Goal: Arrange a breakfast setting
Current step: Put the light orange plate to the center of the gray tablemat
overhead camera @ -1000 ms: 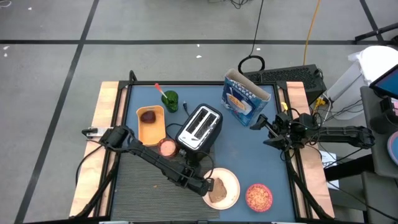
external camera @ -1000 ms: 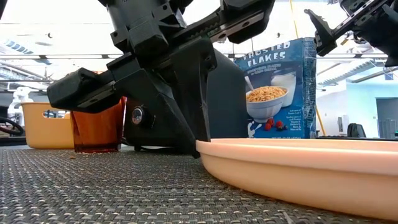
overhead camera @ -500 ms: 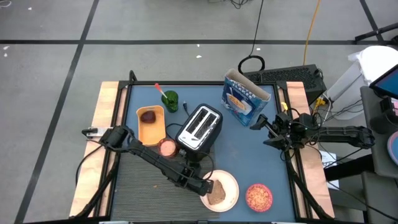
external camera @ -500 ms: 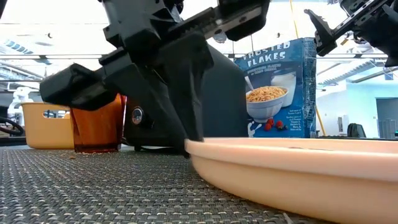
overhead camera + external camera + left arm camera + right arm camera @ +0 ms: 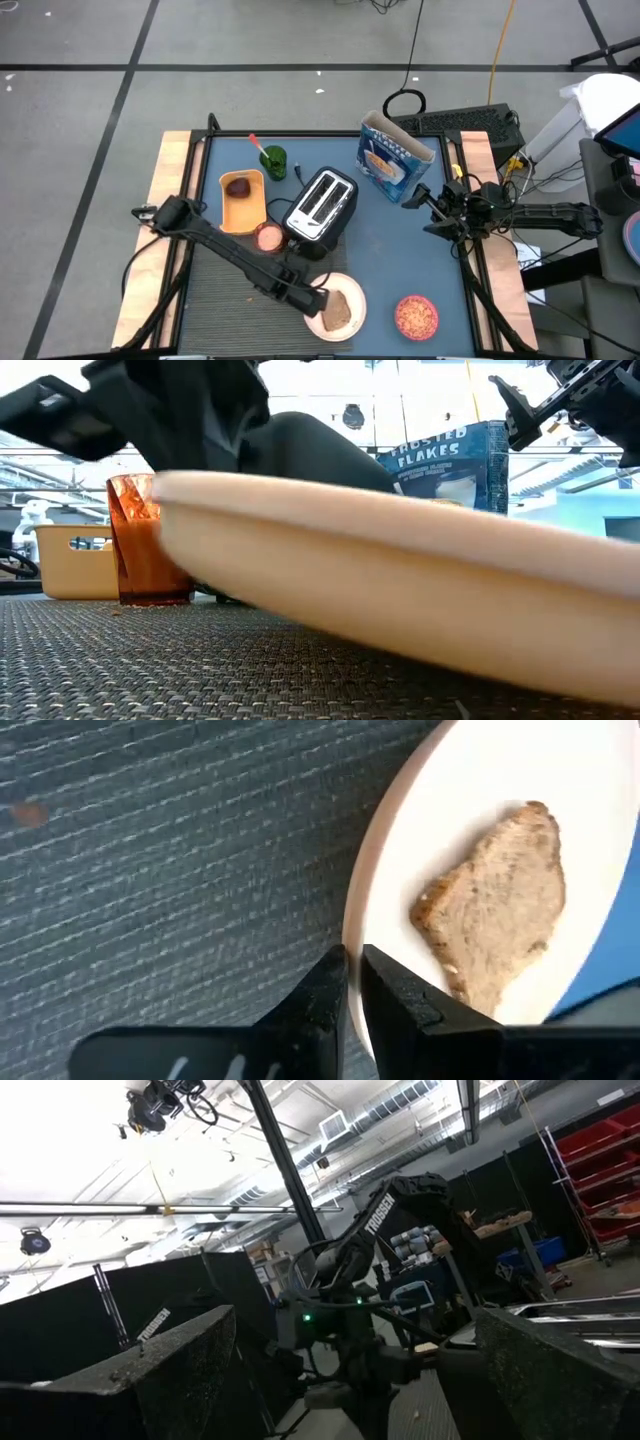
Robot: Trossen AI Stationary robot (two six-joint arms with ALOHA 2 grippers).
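The cream plate [image 5: 335, 308] with the toast slice [image 5: 340, 313] lies near the table's [image 5: 400, 240] front edge, its rim clamped by the left gripper [image 5: 314, 302], the pink bowl [image 5: 416, 316] sits just beside it toward the front right corner, and the right gripper [image 5: 412, 199] hangs wide apart over the right edge.

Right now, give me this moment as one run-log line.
left end effector: shut on round cream plate rim | brown toast slice: on plate | right end effector: open, raised, idle

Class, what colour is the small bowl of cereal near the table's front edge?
Pink, with reddish-orange cereal inside: the bowl shows best in the high view.
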